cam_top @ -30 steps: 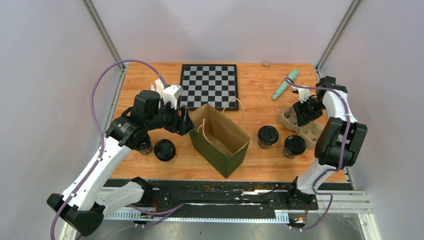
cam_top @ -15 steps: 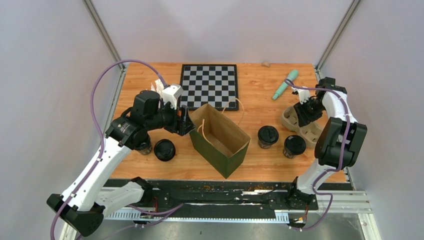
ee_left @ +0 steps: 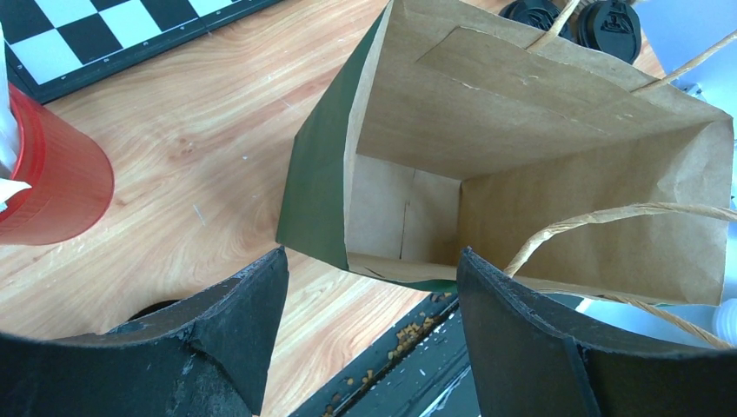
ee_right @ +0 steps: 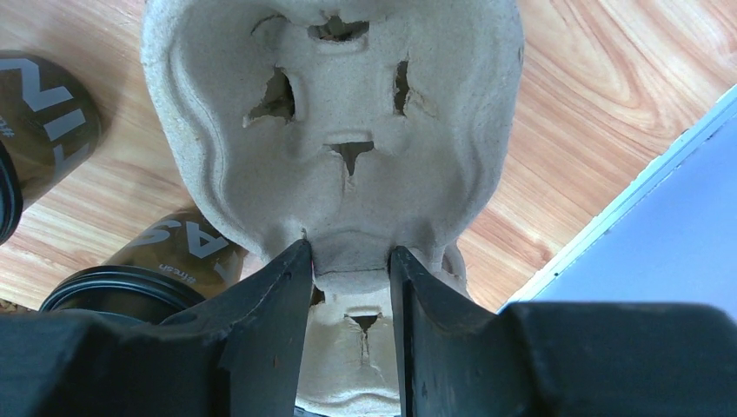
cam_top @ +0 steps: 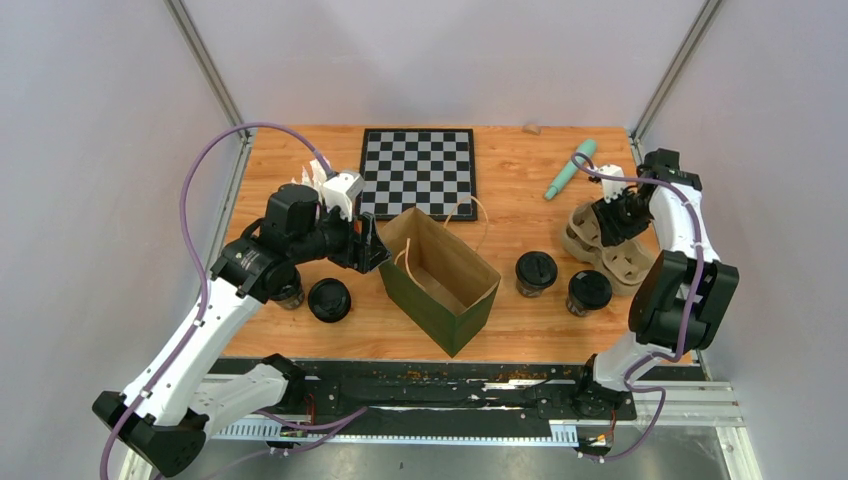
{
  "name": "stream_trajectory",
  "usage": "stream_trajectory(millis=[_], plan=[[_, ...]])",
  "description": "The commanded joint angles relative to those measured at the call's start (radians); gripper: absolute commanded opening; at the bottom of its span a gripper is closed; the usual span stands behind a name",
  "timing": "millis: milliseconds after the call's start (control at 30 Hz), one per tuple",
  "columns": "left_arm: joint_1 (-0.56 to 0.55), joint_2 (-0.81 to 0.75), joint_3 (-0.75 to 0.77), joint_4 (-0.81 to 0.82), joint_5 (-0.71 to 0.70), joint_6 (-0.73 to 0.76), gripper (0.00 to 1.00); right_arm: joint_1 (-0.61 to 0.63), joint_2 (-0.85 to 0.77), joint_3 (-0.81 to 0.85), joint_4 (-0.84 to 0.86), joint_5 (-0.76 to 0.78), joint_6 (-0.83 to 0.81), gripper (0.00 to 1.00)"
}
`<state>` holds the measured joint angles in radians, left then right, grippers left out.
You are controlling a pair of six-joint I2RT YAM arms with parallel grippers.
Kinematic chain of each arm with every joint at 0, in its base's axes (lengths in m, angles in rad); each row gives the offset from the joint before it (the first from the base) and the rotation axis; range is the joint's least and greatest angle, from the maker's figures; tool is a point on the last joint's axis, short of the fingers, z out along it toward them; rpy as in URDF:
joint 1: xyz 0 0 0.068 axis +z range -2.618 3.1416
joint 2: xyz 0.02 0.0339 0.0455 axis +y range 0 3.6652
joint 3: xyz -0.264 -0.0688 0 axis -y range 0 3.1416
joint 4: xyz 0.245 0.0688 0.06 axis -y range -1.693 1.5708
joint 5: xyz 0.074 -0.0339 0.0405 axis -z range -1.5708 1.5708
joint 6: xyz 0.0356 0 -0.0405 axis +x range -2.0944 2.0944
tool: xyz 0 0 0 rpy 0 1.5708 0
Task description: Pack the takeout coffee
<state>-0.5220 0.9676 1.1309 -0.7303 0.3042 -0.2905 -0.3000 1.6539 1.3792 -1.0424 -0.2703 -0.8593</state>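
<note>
At centre left of the top view, the left gripper [cam_top: 372, 247] is released, jaws wide, just beside the left rim of the bag [cam_top: 445, 290]. Below it stands a cup [cam_top: 329, 299], and another cup [cam_top: 289, 294] is half hidden under the arm. Right of the bag stand a third cup [cam_top: 536, 272] and a fourth cup [cam_top: 589, 291]. At centre right, the right gripper [cam_top: 605, 230] is clenched on the middle bridge of the carrier [cam_top: 628, 265].
</note>
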Motion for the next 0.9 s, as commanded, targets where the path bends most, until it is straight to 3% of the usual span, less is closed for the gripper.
stream_trajectory(millis=[0,400,867], plan=[[0.004,-0.019,-0.008,0.011,-0.009,-0.006,0.78,0.006,-0.055,0.018,0.016,-0.055,0.019,0.37],[0.004,-0.010,0.087,-0.023,-0.194,0.017,0.79,0.026,-0.124,0.093,0.049,-0.097,0.131,0.36],[0.005,-0.014,0.110,-0.020,-0.157,-0.019,0.78,0.091,-0.284,0.226,0.123,-0.143,0.361,0.37]])
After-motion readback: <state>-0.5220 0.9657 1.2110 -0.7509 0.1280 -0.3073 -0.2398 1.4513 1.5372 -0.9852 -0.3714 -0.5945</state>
